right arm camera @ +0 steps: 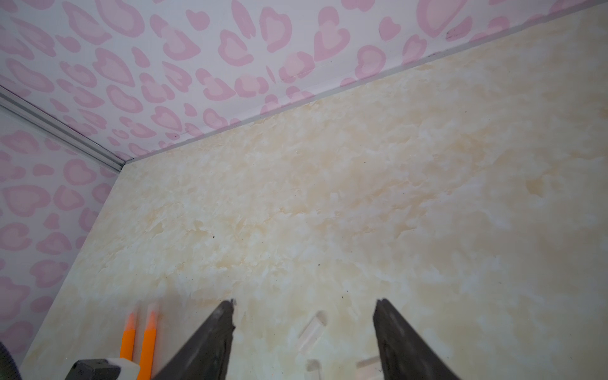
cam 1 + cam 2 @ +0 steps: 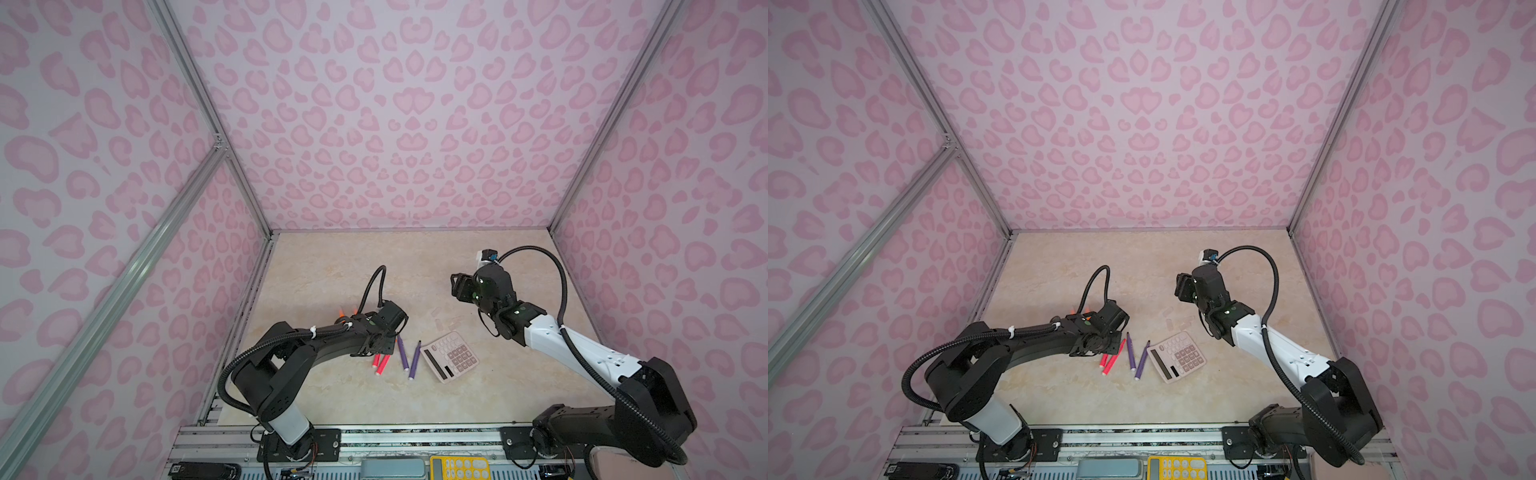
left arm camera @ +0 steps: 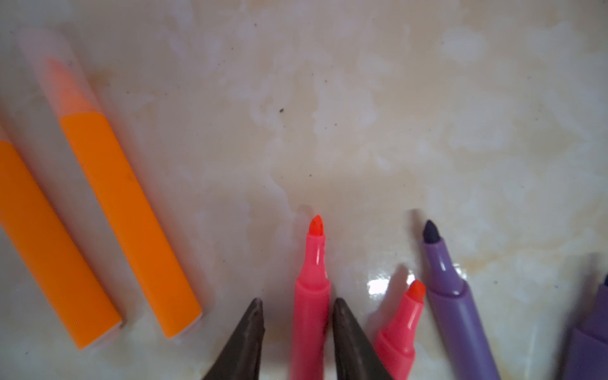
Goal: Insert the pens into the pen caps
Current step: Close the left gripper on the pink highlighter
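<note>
Lab test cell, pink-print walls (image 2: 415, 124), aluminium framing (image 2: 199, 91), marbled tabletop (image 2: 415, 270)

My left arm (image 2: 316, 345) covers the orange pens (image 2: 341, 311) in both top views, bar a glint. Just beyond the calculator (image 2: 451, 357) the clear caps (image 2: 436, 316) are too faint to count. My left wrist view crops the pink-red pens (image 3: 311, 312) and purple pens (image 3: 457, 312).

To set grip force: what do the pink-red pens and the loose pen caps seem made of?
Pink-red pens: probably smooth, glossy plastic; a light streak shines on the neck. Loose pen caps: likely clear plastic; the marbled tabletop shows through them.
</note>
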Controlling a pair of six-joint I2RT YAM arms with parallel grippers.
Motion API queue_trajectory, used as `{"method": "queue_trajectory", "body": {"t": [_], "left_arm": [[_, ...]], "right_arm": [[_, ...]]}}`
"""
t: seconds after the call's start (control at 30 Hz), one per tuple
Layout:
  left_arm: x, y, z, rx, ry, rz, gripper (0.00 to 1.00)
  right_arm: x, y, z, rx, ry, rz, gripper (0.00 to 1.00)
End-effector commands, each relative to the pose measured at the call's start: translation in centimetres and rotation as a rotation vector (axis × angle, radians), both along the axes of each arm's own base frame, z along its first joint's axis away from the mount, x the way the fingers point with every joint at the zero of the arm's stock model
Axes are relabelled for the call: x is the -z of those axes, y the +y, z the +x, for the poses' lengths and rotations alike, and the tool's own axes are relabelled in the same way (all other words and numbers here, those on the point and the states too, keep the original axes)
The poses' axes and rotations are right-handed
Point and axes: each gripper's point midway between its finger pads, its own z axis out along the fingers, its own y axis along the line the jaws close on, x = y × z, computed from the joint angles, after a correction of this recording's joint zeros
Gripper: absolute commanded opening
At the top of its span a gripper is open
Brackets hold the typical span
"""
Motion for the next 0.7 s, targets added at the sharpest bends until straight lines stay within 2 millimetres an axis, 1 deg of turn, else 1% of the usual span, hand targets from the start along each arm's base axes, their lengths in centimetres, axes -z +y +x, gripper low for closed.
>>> {"method": "queue_trajectory", "body": {"t": [0.0,0.07,0.2,0.3,0.43,0.47,0.53,0.6,0.67], "left_arm": [[0.6,0.7,-1.3,0.012,0.053,0.026,0.33],[0.4,0.7,-1.2,0.012,0.048,0.022,0.31],[0.4,0.7,-1.2,0.012,0.045,0.023,0.22],[0.7,0.6,-1.2,0.015,0.055,0.025,0.19],[0.8,0.4,-1.2,0.016,0.06,0.017,0.04],[0.7,0.3,-1.1,0.019,0.051,0.006,0.04],[0.1,-0.7,-1.2,0.05,0.038,-0.055,0.04],[-1.4,-1.9,-1.2,0.087,0.005,-0.135,0.04],[-3.1,-1.9,-0.7,0.088,-0.064,-0.171,0.04]], "right_arm": [[0.1,-0.1,-0.1,0.001,-0.003,0.001,0.69],[0.2,0.0,-0.1,-0.002,0.0,0.001,0.69],[0.6,-0.1,0.0,0.002,0.007,-0.007,0.69],[0.6,-0.1,0.0,0.004,0.009,-0.009,0.68],[0.5,-0.1,-0.1,0.005,0.001,0.0,0.68],[0.5,-0.1,-0.1,0.009,0.0,0.014,0.69],[0.6,0.9,-0.3,-0.02,-0.005,0.085,0.69],[0.6,2.9,-0.7,-0.078,-0.021,0.219,0.69],[0.5,5.2,-1.3,-0.135,-0.046,0.307,0.69]]}}
